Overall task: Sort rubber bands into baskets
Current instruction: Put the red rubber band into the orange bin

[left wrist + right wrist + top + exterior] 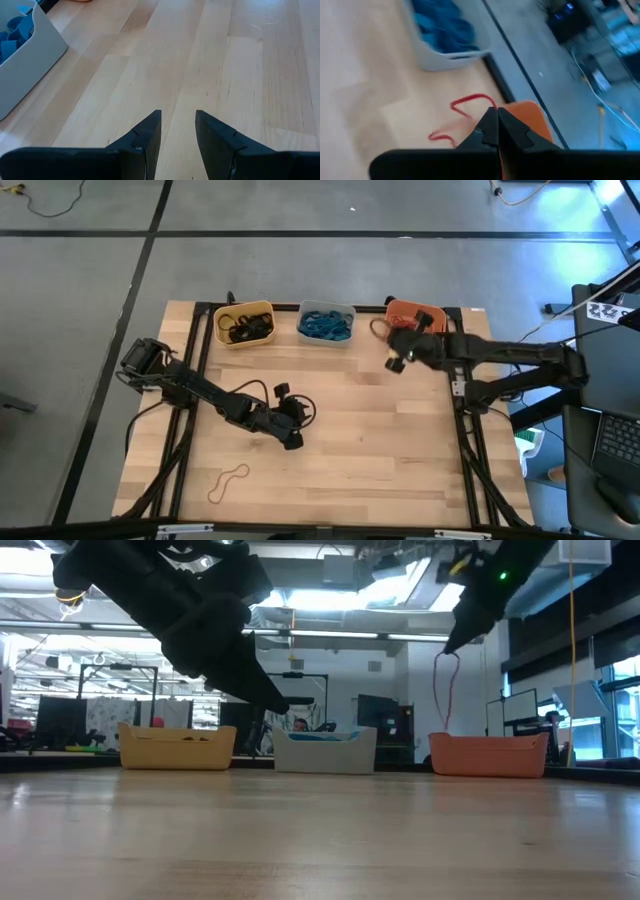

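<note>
Three baskets stood in a row: yellow (pixel 246 323), grey (pixel 326 322), orange (pixel 412 313). The right gripper (pixel 395 361) pinched one red band (pixel 444 690) beside orange. The left gripper (pixel 178 131) stood apart, empty. One band (pixel 228 482) lay loose.

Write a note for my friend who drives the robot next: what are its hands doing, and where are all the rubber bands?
Right gripper: shut on a red-orange rubber band, dangling beside the orange basket.
Left gripper: open, empty, low over mid-table.
Done: black bands in the yellow basket, blue bands in the pale grey basket.
Left: drop the held band in; one loose band lies at the table's front left.
</note>
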